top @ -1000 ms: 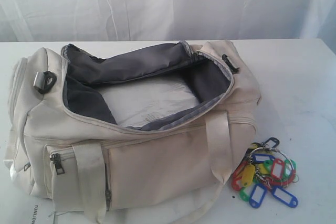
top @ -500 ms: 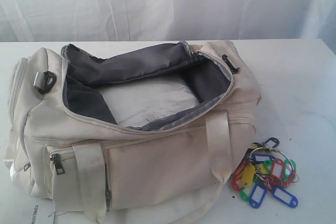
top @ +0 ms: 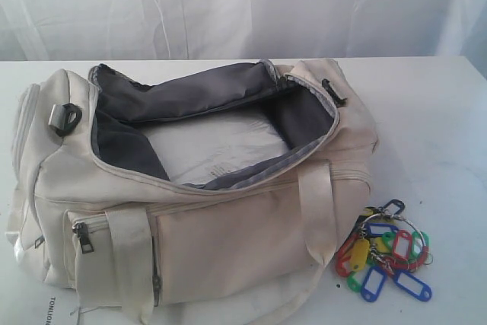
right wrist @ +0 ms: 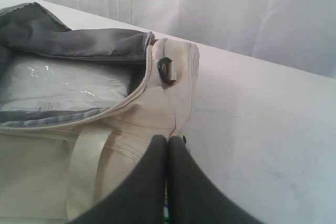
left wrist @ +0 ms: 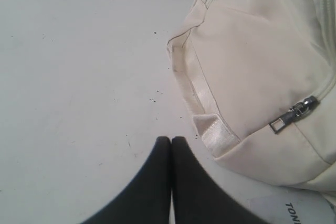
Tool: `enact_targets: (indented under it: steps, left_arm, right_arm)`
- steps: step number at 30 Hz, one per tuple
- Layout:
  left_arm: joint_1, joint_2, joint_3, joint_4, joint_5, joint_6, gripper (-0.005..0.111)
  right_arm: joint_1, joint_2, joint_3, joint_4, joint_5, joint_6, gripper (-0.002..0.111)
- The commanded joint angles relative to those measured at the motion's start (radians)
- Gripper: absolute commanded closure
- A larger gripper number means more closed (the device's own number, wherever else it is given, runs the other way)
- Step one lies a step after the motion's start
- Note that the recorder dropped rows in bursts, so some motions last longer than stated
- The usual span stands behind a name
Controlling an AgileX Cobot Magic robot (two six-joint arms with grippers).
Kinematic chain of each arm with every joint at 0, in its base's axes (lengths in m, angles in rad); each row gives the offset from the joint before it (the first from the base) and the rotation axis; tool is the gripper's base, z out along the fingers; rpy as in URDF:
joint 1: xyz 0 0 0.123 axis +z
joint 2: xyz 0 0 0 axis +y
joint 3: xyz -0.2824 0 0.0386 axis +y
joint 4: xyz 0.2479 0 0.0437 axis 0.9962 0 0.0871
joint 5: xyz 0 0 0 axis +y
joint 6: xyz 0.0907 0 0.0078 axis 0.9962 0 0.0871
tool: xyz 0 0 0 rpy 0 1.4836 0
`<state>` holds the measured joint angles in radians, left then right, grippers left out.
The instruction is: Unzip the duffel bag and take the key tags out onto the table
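Key tags (top: 384,258), the bunch of small red, blue, yellow, green and black plastic ones on metal rings, are lying out on the broad white desk (top: 434,112). They sit just beside the front right corner of the big cream-white fabric duffel bag (top: 198,218). The bag's main zip is wide open with the grey lining showing, and I can't spot anything colourful inside, so I'd call this job pretty much done.

If the bunch needed moving, I reckon it's light but floppy: hard, slick little tabs that fan out and swing on loose rings. Pinch one tab and the rest would probably dangle and twist. I'd go for where the rings gather, by the black tag at the far end of the pile.

The bag looks soft and slumpy and would fold under a push. The webbing handles (top: 318,203) are the sane place to grab it.

My left end effector (left wrist: 170,141) has its fingers pressed together with nothing between them. It hangs over bare desk near the bag corner with the dark metal zip pull (left wrist: 294,115).

My right end effector (right wrist: 167,140) is the same, closed up and empty. It's above the bag's end by the black strap clip (right wrist: 167,70), not touching fabric as far as I can tell.
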<state>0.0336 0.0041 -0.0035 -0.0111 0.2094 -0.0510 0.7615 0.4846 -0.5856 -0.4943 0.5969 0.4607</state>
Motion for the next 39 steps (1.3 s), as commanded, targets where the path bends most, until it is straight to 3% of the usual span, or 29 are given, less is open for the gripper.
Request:
enact_targets:
  steps: [1, 10, 13, 17, 22, 29, 39]
  left_arm:
    - [0.000, -0.004, 0.004, -0.002, -0.003, -0.010, 0.107]
    - [-0.002, -0.004, 0.004, -0.002, -0.005, -0.010, 0.107]
    - [-0.035, -0.004, 0.004, -0.002, -0.005, -0.010, 0.107]
    - [-0.082, -0.004, 0.004, -0.002, -0.007, 0.000, 0.107]
    - [-0.080, -0.004, 0.004, -0.002, -0.007, 0.000, 0.107]
    - [-0.080, -0.004, 0.004, -0.002, -0.007, 0.000, 0.107]
    - [-0.075, -0.004, 0.004, -0.002, -0.007, 0.000, 0.107]
  right_arm:
    - [-0.005, -0.005, 0.006, -0.003, -0.007, -0.011, 0.108]
    - [-0.005, -0.005, 0.006, -0.003, -0.007, -0.011, 0.108]
    - [-0.010, -0.013, 0.006, -0.003, -0.005, -0.011, 0.108]
    - [-0.088, -0.093, 0.008, 0.027, -0.026, -0.011, 0.108]
    - [-0.162, -0.185, 0.014, 0.026, -0.031, -0.011, 0.108]
    - [-0.381, -0.272, 0.014, 0.026, -0.022, -0.011, 0.108]
    - [-0.392, -0.284, 0.077, 0.056, -0.056, -0.011, 0.108]
